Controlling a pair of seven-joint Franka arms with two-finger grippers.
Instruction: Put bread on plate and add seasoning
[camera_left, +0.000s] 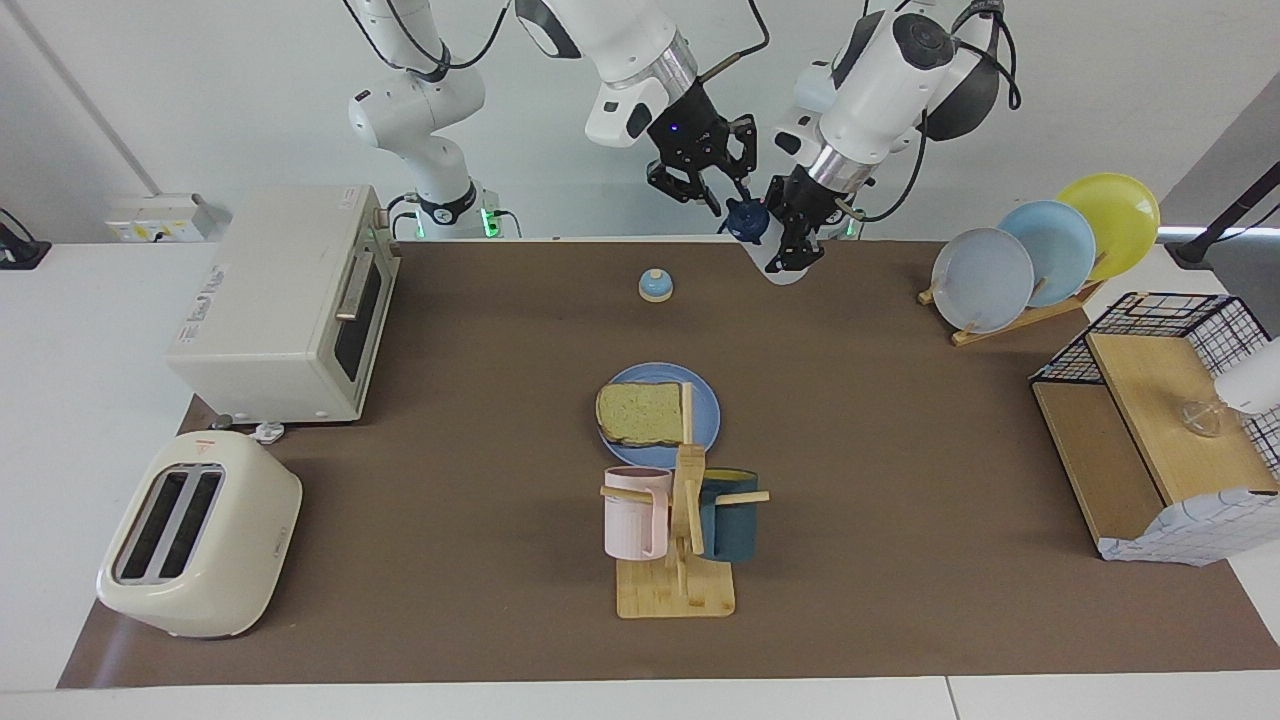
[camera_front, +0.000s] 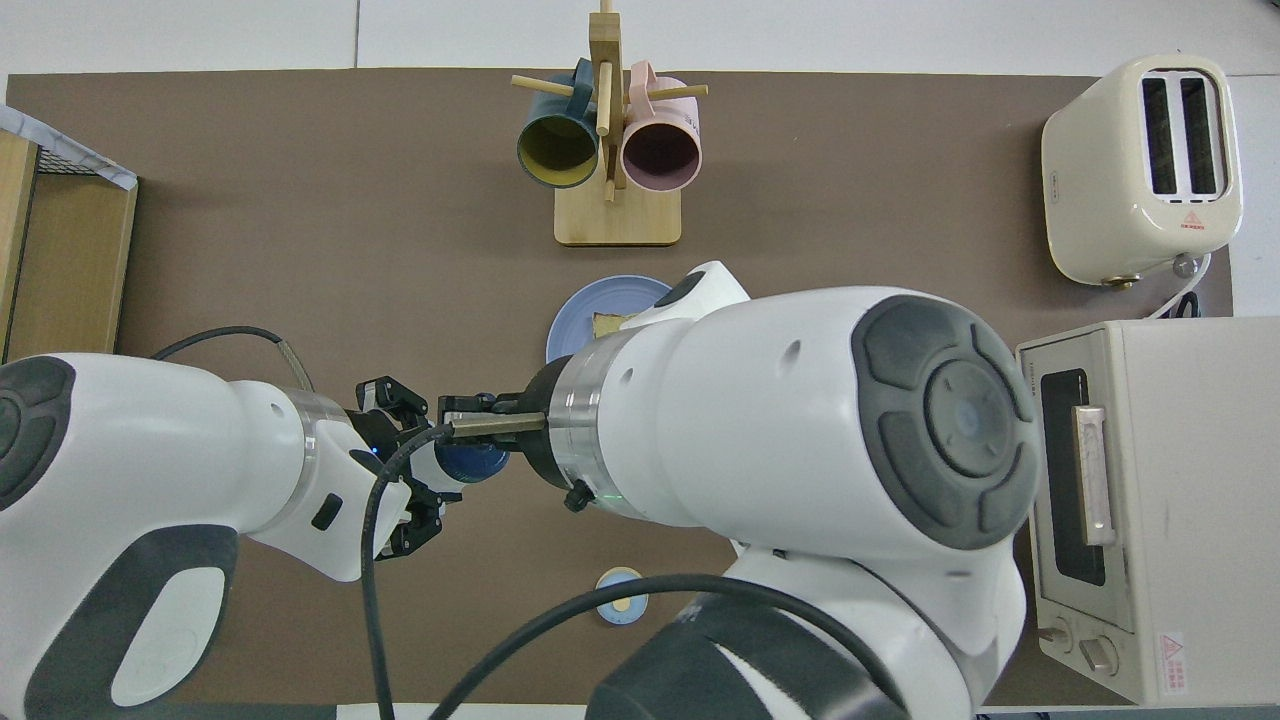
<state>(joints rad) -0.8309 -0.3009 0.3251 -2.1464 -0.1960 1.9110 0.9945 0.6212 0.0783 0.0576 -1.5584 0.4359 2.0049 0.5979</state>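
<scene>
The bread (camera_left: 640, 412) lies flat on the blue plate (camera_left: 706, 412) in the middle of the table, beside the mug rack; both also show in the overhead view, the plate (camera_front: 580, 320) mostly under the right arm. My left gripper (camera_left: 800, 232) is shut on the seasoning bottle (camera_left: 783, 268) and holds it tilted in the air over the table edge nearest the robots. Its navy cap (camera_left: 748, 217) points toward my right gripper (camera_left: 716, 196), which is open and close beside the cap. In the overhead view the cap (camera_front: 472, 462) shows by the left gripper (camera_front: 420, 470).
A blue-domed bell (camera_left: 655, 285) sits nearer to the robots than the plate. The mug rack (camera_left: 680, 530) holds a pink and a dark mug. A toaster oven (camera_left: 280, 300) and toaster (camera_left: 200, 545) stand toward the right arm's end. A plate rack (camera_left: 1040, 255) and wire shelf (camera_left: 1150, 420) stand toward the left arm's end.
</scene>
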